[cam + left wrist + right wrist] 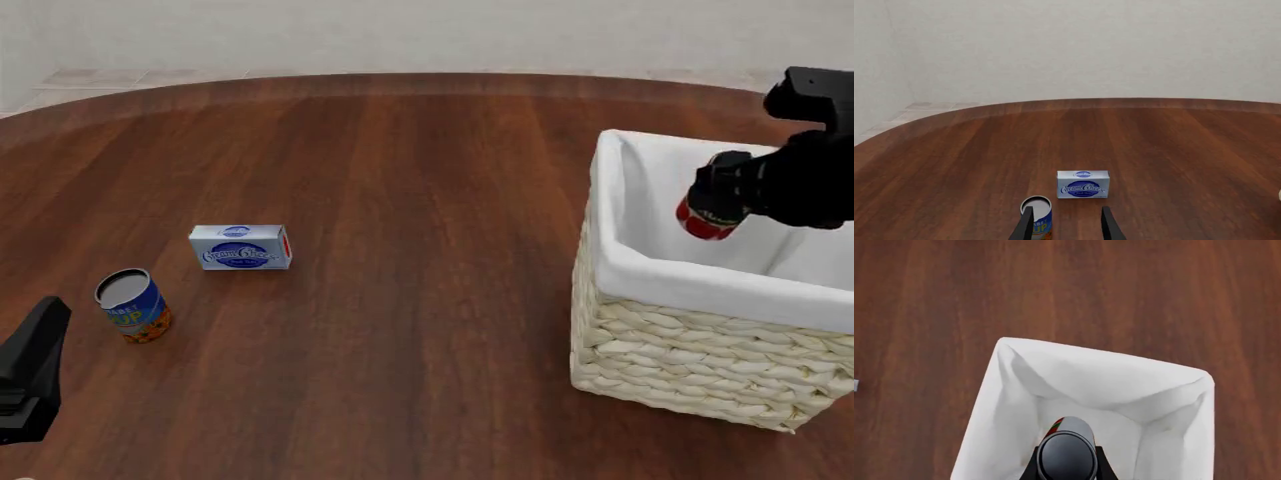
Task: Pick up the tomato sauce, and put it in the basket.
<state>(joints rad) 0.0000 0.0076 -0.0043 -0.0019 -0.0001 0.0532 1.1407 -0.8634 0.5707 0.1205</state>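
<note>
While the right gripper [731, 200] hangs over the basket [694, 350], its jaws are shut tight on the can [707, 212]. This can is the tomato sauce, red with a bit of green. It is tipped on its side in the front view, with its grey end pointing up, toward the gripper. In the right wrist view the can [1065, 445] sits over the white cloth inside the basket [1021, 370], not over the wood.

The can is up in the air, above the open top of the basket. It is not touching the cloth or the wall.

I think the next step is to let go, so the job looks almost done. A few things could go wrong. The can is closer to the middle of the basket than to the near side. If the jaws open while the arm swings, the can could hit the rim and roll out onto the table [427, 150]. If the arm drops too low, it could bump the basket wall and push it.

The left gripper [1066, 225] is far away, low on the near left. Its jaws are open with nothing between them. A blue and orange can [132, 304] stands just beside it, and a blue and white box [240, 247] lies a little farther back. If that arm moves, it could knock the blue can over.
</note>
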